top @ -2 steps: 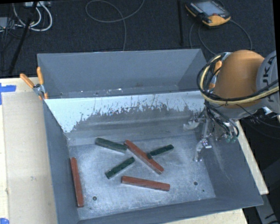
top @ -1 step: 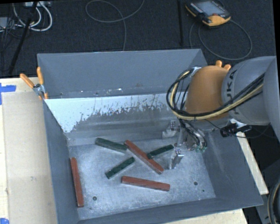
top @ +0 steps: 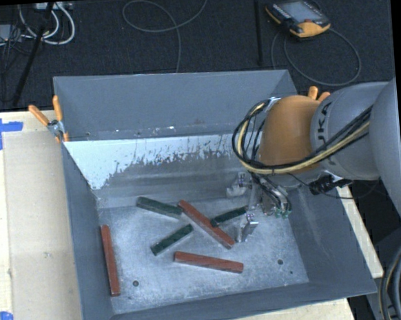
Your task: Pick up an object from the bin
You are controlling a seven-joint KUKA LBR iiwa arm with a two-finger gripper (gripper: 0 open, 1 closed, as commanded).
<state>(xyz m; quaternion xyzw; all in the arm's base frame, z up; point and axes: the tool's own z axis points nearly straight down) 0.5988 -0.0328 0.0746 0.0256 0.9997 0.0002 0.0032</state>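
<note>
Claw (top: 249,225) hangs where red-brown bar (top: 205,223) meets green bar (top: 230,215) toward the bin's (top: 148,105) right wall, their ends seemingly graspable; open or closed, can't tell.

We note that the pincer (top: 245,229) covers the right end of the dark green bar (top: 227,217) just to its left, so that bar's full length cannot be read. Above the pincer, the orange cover (top: 287,134) and cables (top: 243,136) hide part of the bin's (top: 183,109) far wall. The arm (top: 364,136) is cut off by the picture's edge to the pincer's right. A dark spot (top: 280,261) on the floor, below and right of the pincer, is too small to identify.
</note>
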